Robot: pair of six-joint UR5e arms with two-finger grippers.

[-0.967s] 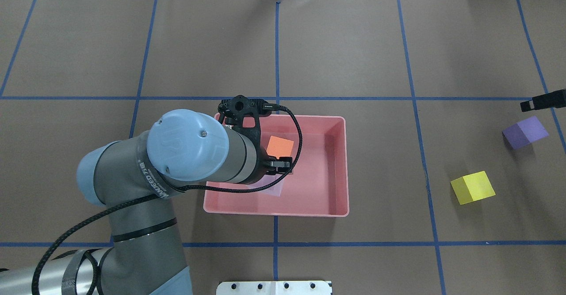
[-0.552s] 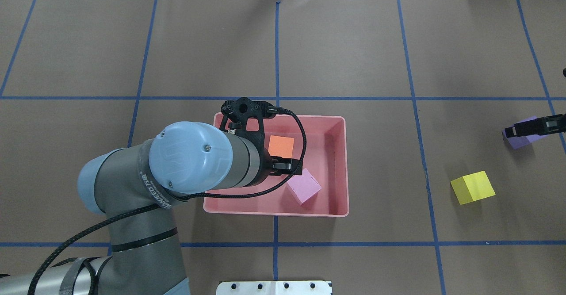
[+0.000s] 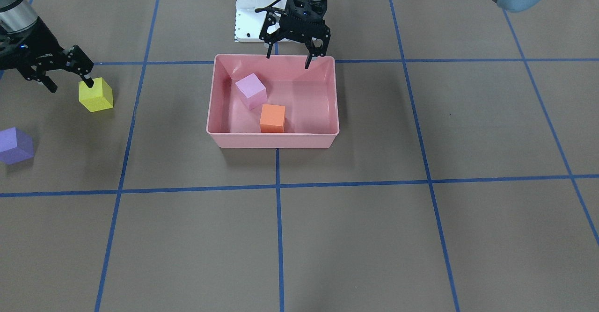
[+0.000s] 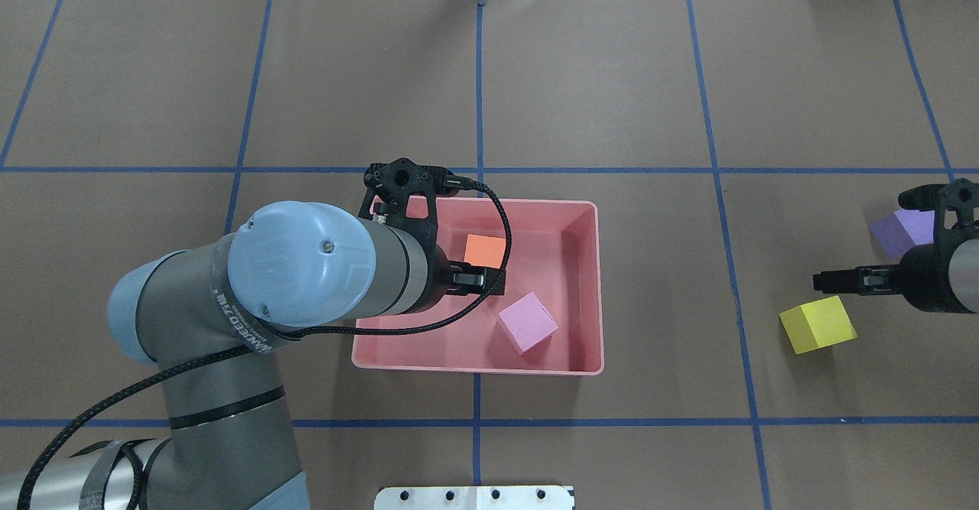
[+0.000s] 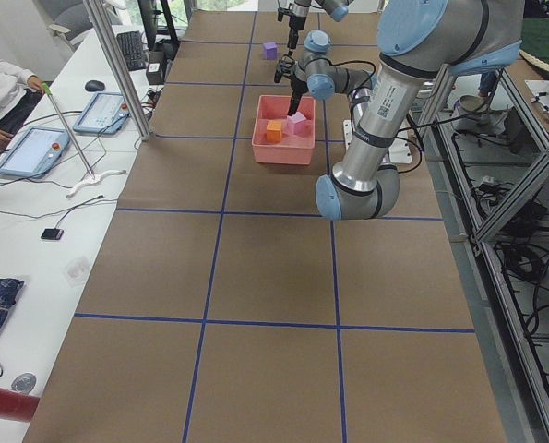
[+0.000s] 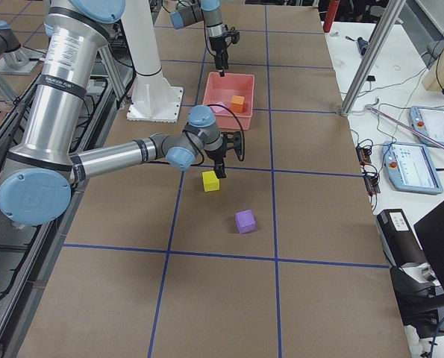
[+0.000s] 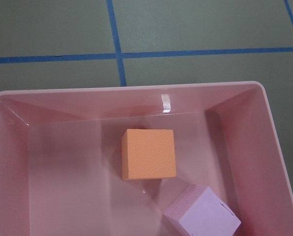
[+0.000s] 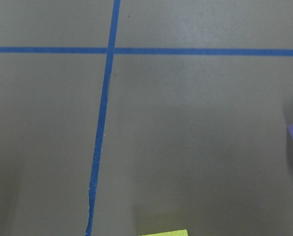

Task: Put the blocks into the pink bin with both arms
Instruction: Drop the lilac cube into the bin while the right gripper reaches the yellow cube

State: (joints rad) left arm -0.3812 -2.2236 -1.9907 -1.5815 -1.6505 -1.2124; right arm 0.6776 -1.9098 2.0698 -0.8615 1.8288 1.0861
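Observation:
The pink bin sits mid-table and holds the orange block and the light pink-lilac block; both also show in the left wrist view, orange and lilac. My left gripper is open and empty above the bin's robot-side rim. The yellow block and the violet-purple block lie on the table at the right. My right gripper is open, well above the table near the yellow block, fingertips still above its top.
The white base plate lies at the table's near edge behind the bin. Blue tape lines grid the brown table. A side bench with tablets and posts stands beyond the far edge.
The lilac block dropped from my left gripper into the bin and came to rest. The left arm drew back slightly. My right gripper moved from the purple block to the yellow one.

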